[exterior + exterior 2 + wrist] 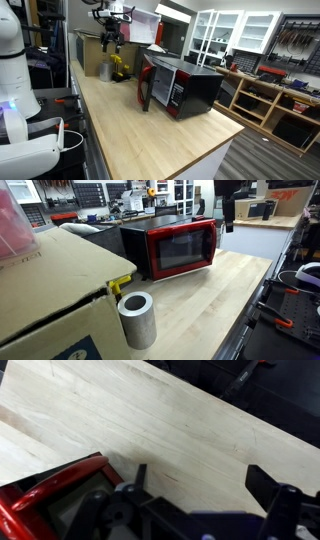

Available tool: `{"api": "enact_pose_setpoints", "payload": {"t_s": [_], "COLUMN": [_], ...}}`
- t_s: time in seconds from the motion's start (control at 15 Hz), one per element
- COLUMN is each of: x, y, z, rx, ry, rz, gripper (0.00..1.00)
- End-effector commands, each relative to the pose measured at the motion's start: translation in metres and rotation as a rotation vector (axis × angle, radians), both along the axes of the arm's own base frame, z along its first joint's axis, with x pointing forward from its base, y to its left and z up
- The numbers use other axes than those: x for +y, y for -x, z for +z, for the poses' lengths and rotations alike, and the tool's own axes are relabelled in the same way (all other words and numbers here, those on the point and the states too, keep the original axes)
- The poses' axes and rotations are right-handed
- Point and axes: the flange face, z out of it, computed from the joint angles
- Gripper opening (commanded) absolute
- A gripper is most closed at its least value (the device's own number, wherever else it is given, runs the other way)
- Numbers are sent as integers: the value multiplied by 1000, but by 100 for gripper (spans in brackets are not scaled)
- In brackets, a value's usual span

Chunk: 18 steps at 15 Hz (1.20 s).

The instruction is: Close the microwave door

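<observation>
Spread wide at the gripper [195, 472]: two dark fingers [135, 485] set far apart, nothing held, only bare pale wood of the desk [170, 410] in the gap. Low and to the left in the wrist view, near one finger yet apart from it, a glossy red corner of the microwave [45, 495]. In both exterior views, raised in the air and touching nothing: a dark gripper [110, 42] high over the desk [150, 140], and from the opposite end a dark gripper [228, 218] near the top of the frame, beyond the upper corner of the red front. Roughly midway along the desk and close to one long edge, the microwave [200, 88], black casing toward that edge, red front turned toward the middle of the wood. Out from that front at an angle, ajar on its hinge, the microwave door [148, 82]. Seen nearly face on in an exterior view, the microwave door [182, 248] with red frame and dark window beside the black casing of the microwave [133, 242]; impossible to tell from there how far ajar. Toward one short end of the desk [220, 300], well apart from the microwave, a brown cardboard box [98, 55], large in the foreground as the cardboard box [50, 290]. Just beside its corner, a small yellow object [120, 283], also visible as a yellow object [120, 68]. Next to the box, upright on the wood, a grey cylinder [136, 320].
</observation>
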Motion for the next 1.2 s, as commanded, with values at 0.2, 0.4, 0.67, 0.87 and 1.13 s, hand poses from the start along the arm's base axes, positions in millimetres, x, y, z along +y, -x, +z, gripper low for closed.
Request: {"api": "enact_pose_setpoints", "payload": {"t_s": [0.2, 0.4, 0.67, 0.87, 1.13], "x": [-40, -41, -40, -36, -19], "y": [-28, -22, -25, -25, -35], "z": [-20, -24, -24, -25, -35], "rx": [55, 56, 54, 39, -60], "ry": [-20, -14, -14, -12, -24], "rz": [-98, -100, -100, -98, -88], "gripper": [100, 100, 100, 100, 100]}}
